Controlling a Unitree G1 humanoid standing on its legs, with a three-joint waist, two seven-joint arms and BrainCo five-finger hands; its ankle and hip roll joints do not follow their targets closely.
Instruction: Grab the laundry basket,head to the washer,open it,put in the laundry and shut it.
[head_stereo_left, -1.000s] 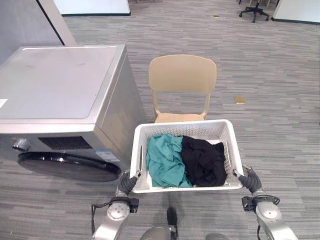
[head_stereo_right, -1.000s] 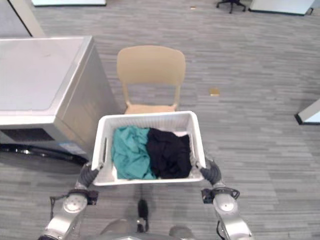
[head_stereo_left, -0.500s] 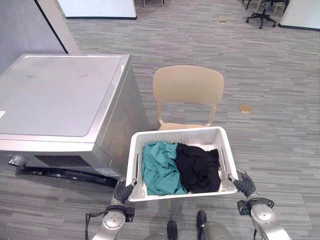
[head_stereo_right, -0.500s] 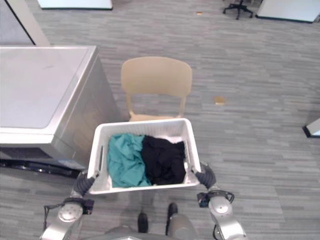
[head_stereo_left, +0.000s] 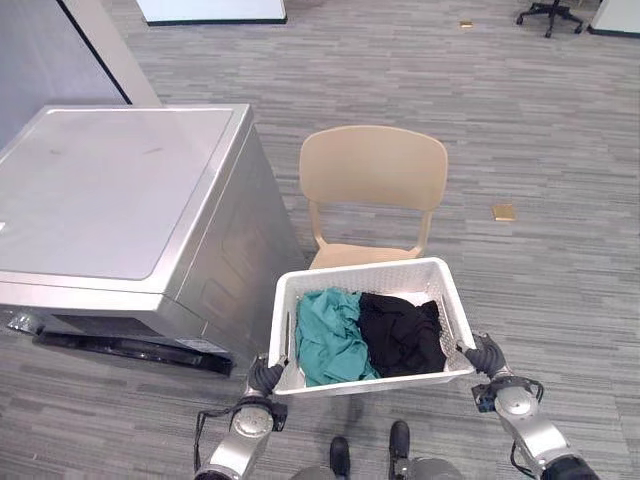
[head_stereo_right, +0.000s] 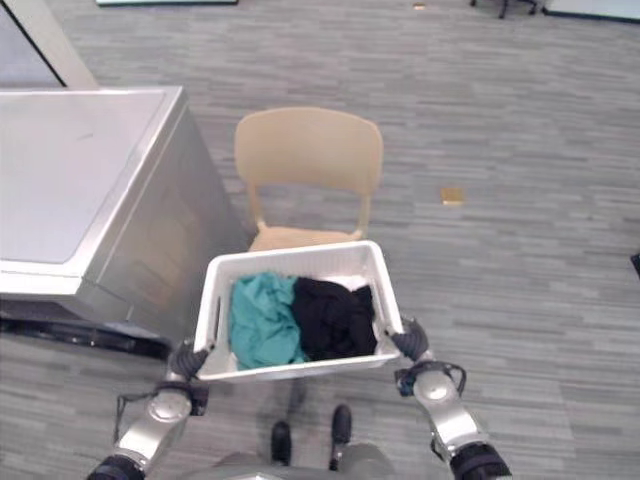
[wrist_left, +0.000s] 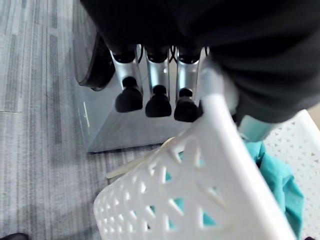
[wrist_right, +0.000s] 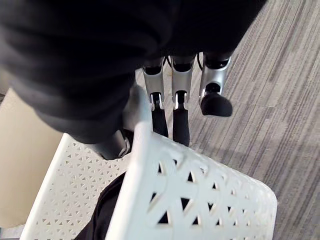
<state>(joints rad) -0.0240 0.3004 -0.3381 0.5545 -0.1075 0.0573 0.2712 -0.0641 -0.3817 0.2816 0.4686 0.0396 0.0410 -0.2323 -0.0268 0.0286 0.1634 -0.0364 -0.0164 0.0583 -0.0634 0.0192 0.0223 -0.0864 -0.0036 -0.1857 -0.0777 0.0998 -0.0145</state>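
Note:
A white laundry basket (head_stereo_left: 366, 272) hangs above the floor in front of me, with a teal cloth (head_stereo_left: 328, 338) and a black cloth (head_stereo_left: 402, 336) inside. My left hand (head_stereo_left: 265, 377) grips its left rim; in the left wrist view the fingers (wrist_left: 158, 80) run down the outside of the rim (wrist_left: 220, 125). My right hand (head_stereo_left: 487, 355) holds the right rim, its fingers (wrist_right: 182, 82) outside the basket wall (wrist_right: 200, 200) and the thumb inside. The silver washer (head_stereo_left: 115, 190) stands to the left, its dark door (wrist_left: 92, 65) facing toward me.
A beige chair (head_stereo_left: 372, 172) stands just behind the basket, close to the washer's right side. A small tan piece (head_stereo_left: 503, 211) lies on the grey floor to the right. A grey partition (head_stereo_left: 45, 50) rises at the far left, and an office chair base (head_stereo_left: 552, 12) is far back.
The whole picture has shifted, so the camera moved; less of the washer's front door shows now. The basket stays held in both hands in front of the chair.

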